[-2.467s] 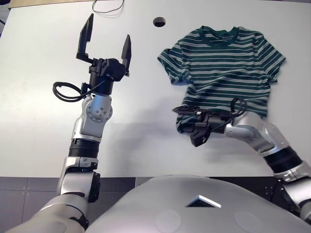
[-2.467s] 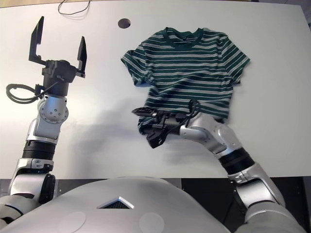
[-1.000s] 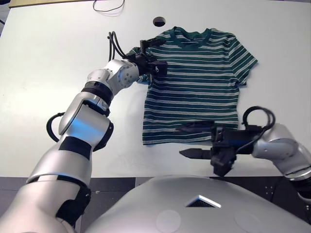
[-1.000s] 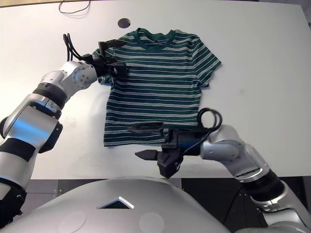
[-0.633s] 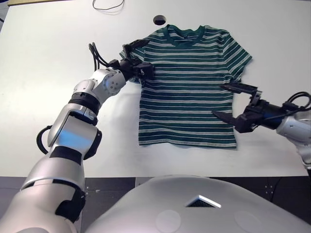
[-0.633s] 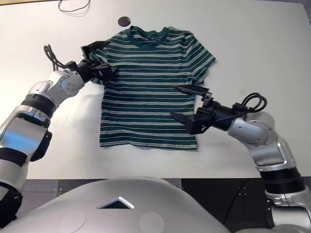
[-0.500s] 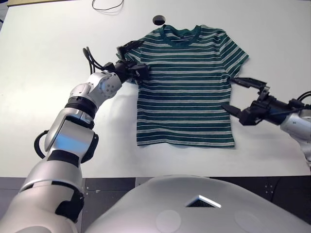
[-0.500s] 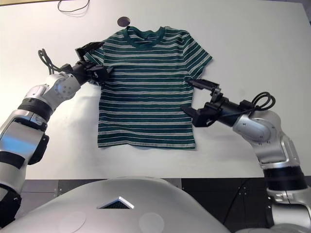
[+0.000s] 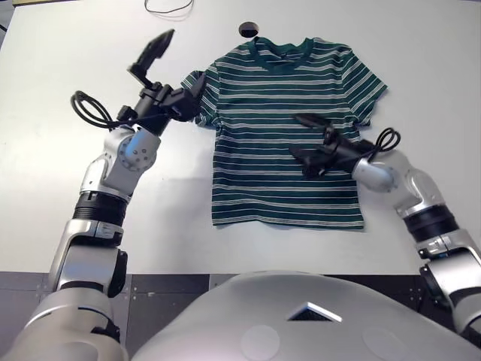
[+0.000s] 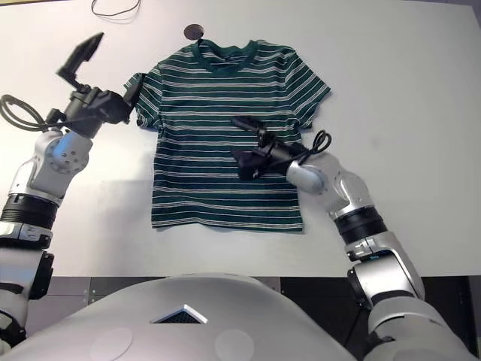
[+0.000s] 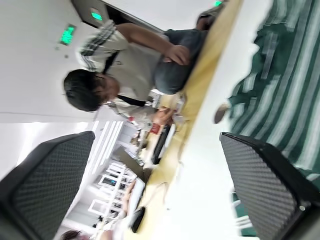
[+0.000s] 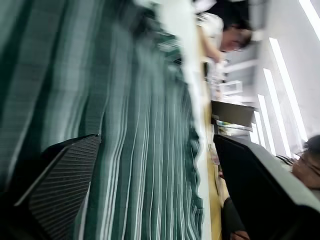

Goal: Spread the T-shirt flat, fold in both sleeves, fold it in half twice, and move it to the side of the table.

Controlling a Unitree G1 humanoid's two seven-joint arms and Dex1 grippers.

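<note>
The green T-shirt [image 9: 285, 90] with white stripes lies spread flat on the white table [image 9: 60, 188], collar toward the far edge and both sleeves out. My left gripper [image 9: 174, 71] hangs open above the table just left of the shirt's left sleeve [image 9: 201, 94], holding nothing. In the left wrist view the shirt lies off to the right. My right gripper [image 9: 304, 137] stands open low over the middle of the shirt, its fingers pointing left. Striped cloth [image 12: 145, 150] lies between its two fingers in the right wrist view.
A round cable hole [image 9: 248, 30] sits in the table just left of the collar. A thin black cable [image 9: 169, 9] lies at the far edge. Bare tabletop stretches to the left and to the right [image 9: 428, 53] of the shirt.
My left gripper has come off the left sleeve and risen up and to the left, open. My right gripper has swung from beside the shirt's right edge to over its middle.
</note>
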